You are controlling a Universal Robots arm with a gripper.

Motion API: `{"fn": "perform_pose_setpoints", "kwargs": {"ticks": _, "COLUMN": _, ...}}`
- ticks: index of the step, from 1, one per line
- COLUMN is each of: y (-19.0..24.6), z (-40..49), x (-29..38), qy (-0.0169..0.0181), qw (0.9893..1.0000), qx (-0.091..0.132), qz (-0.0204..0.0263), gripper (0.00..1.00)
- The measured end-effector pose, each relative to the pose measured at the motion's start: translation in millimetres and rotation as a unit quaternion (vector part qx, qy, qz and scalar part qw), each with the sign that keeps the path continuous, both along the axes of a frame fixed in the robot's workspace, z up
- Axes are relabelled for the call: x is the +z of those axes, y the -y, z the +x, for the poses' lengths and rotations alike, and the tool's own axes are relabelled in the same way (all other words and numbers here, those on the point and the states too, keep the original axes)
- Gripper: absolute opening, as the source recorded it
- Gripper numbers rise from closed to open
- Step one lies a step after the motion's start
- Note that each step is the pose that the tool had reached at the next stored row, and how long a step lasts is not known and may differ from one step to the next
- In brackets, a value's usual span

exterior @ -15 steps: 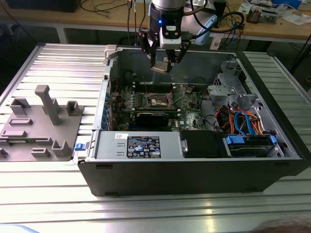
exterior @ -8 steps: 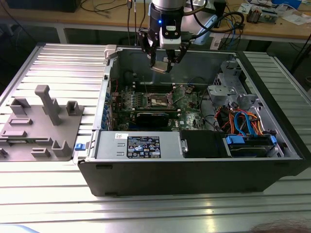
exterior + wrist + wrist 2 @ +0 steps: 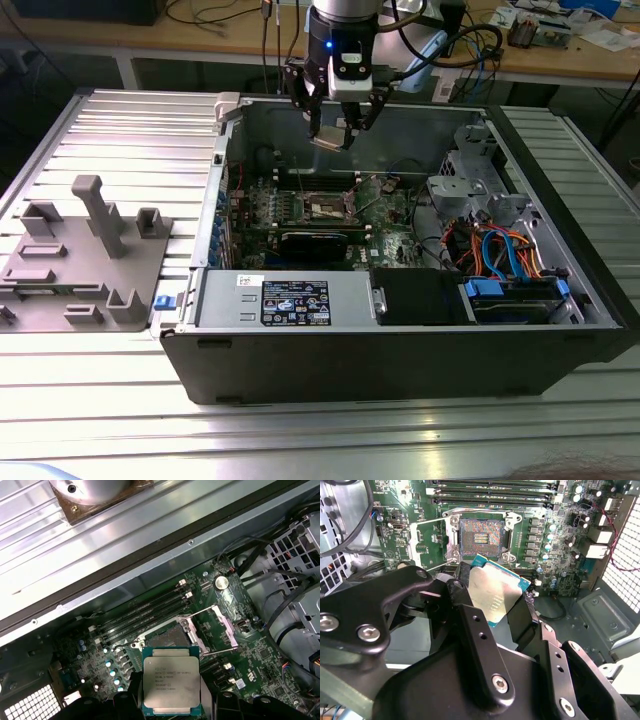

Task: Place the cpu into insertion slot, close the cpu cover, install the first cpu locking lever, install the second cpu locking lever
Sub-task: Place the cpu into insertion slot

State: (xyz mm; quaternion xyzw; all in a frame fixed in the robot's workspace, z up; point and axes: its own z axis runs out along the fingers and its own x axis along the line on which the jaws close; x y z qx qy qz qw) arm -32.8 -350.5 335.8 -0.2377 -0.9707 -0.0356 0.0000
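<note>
My gripper (image 3: 335, 128) hangs over the open computer case, shut on the cpu (image 3: 330, 140), a small square chip with a silvery top. In both wrist views the black fingers (image 3: 465, 600) clamp the cpu (image 3: 495, 594) by two opposite edges. The cpu (image 3: 171, 680) is in the air, above and just to one side of the insertion slot (image 3: 167, 636). The insertion slot (image 3: 481, 534) lies bare on the green board, its dark pin field showing. The cpu cover (image 3: 432, 540) is swung open beside it, also seen as the silvery cpu cover (image 3: 220, 625) in the first wrist view.
Inside the case a grey power supply box (image 3: 285, 300) sits at the front and a black card (image 3: 315, 243) lies just in front of the socket. A drive cage with orange and blue cables (image 3: 500, 250) is at the exterior view's right. A grey fixture (image 3: 85, 250) stands outside at the left.
</note>
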Motion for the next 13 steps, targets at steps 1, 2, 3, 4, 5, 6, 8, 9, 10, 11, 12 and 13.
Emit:
{"fn": "perform_pose_setpoints", "kwargs": {"ticks": 1, "y": 0.0, "z": 0.0, "x": 0.0, "qy": 0.0, "qw": 1.0, "qx": 0.0, "qz": 0.0, "gripper": 0.54}}
{"fn": "perform_pose_setpoints", "kwargs": {"ticks": 2, "y": 0.0, "z": 0.0, "x": 0.0, "qy": 0.0, "qw": 1.0, "qx": 0.0, "qz": 0.0, "gripper": 0.54}}
{"fn": "perform_pose_setpoints", "kwargs": {"ticks": 3, "y": 0.0, "z": 0.0, "x": 0.0, "qy": 0.0, "qw": 1.0, "qx": -0.001, "qz": 0.0, "gripper": 0.54}}
{"fn": "perform_pose_setpoints", "kwargs": {"ticks": 4, "y": 0.0, "z": 0.0, "x": 0.0, "qy": 0.0, "qw": 1.0, "qx": -0.001, "qz": 0.0, "gripper": 0.54}}
{"fn": "perform_pose_setpoints", "kwargs": {"ticks": 5, "y": 0.0, "z": 0.0, "x": 0.0, "qy": 0.0, "qw": 1.0, "qx": -0.002, "qz": 0.0, "gripper": 0.54}}
{"fn": "perform_pose_setpoints", "kwargs": {"ticks": 6, "y": 0.0, "z": 0.0, "x": 0.0, "qy": 0.0, "qw": 1.0, "qx": -0.002, "qz": 0.0, "gripper": 0.54}}
{"fn": "perform_pose_setpoints", "kwargs": {"ticks": 8, "y": 0.0, "z": 0.0, "x": 0.0, "qy": 0.0, "qw": 1.0, "qx": -0.002, "qz": 0.0, "gripper": 0.54}}
{"fn": "perform_pose_setpoints", "kwargs": {"ticks": 9, "y": 0.0, "z": 0.0, "x": 0.0, "qy": 0.0, "qw": 1.0, "qx": -0.003, "qz": 0.0, "gripper": 0.54}}
{"fn": "perform_pose_setpoints", "kwargs": {"ticks": 10, "y": 0.0, "z": 0.0, "x": 0.0, "qy": 0.0, "qw": 1.0, "qx": -0.003, "qz": 0.0, "gripper": 0.54}}
{"fn": "perform_pose_setpoints", "kwargs": {"ticks": 11, "y": 0.0, "z": 0.0, "x": 0.0, "qy": 0.0, "qw": 1.0, "qx": -0.004, "qz": 0.0, "gripper": 0.54}}
{"fn": "perform_pose_setpoints", "kwargs": {"ticks": 12, "y": 0.0, "z": 0.0, "x": 0.0, "qy": 0.0, "qw": 1.0, "qx": -0.004, "qz": 0.0, "gripper": 0.54}}
{"fn": "perform_pose_setpoints", "kwargs": {"ticks": 13, "y": 0.0, "z": 0.0, "x": 0.0, "qy": 0.0, "qw": 1.0, "qx": -0.004, "qz": 0.0, "gripper": 0.54}}
